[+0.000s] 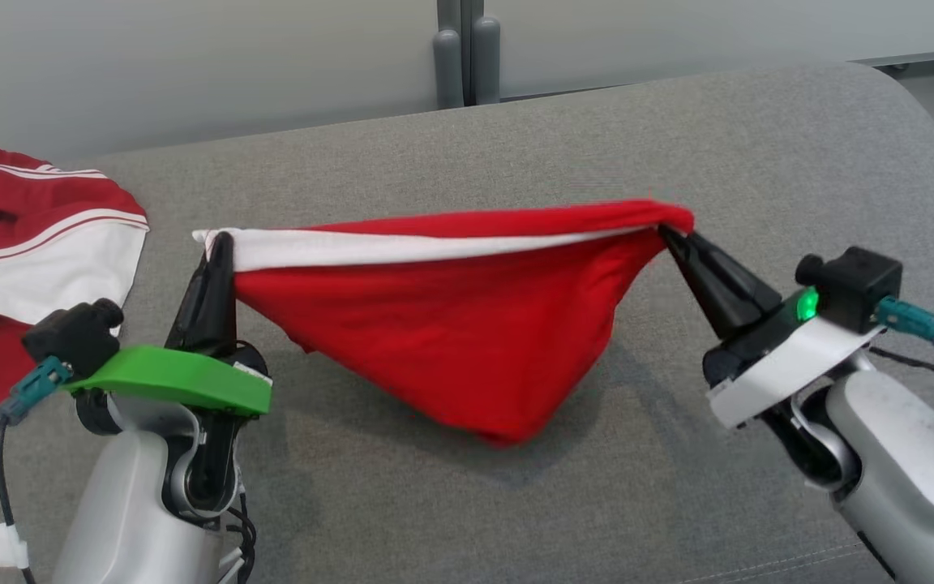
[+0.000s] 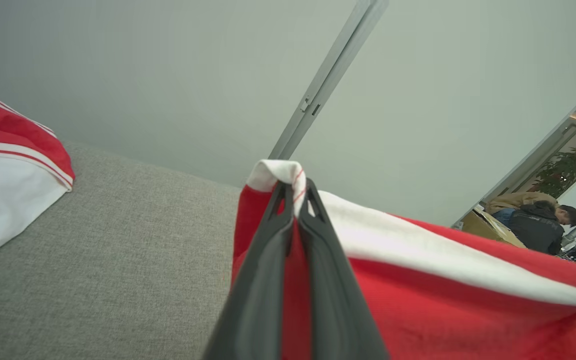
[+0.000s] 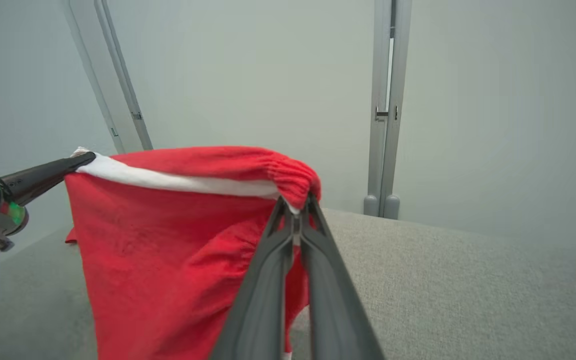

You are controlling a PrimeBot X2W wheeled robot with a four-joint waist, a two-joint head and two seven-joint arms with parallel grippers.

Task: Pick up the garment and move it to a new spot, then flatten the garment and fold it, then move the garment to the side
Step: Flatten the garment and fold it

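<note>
Red garment (image 1: pixel 451 349) hung stretched between both end effectors above grey couch (image 1: pixel 718 138). Lowest point near couch; contact unclear. Left end effector (image 1: pixel 220 243) was clamped on white-banded corner. Right end effector (image 1: pixel 672 234) was clamped on gathered red corner. White band ran along top edge. Red-and-white jersey (image 1: pixel 29 243) lay at couch's left, apart from garment.
</note>
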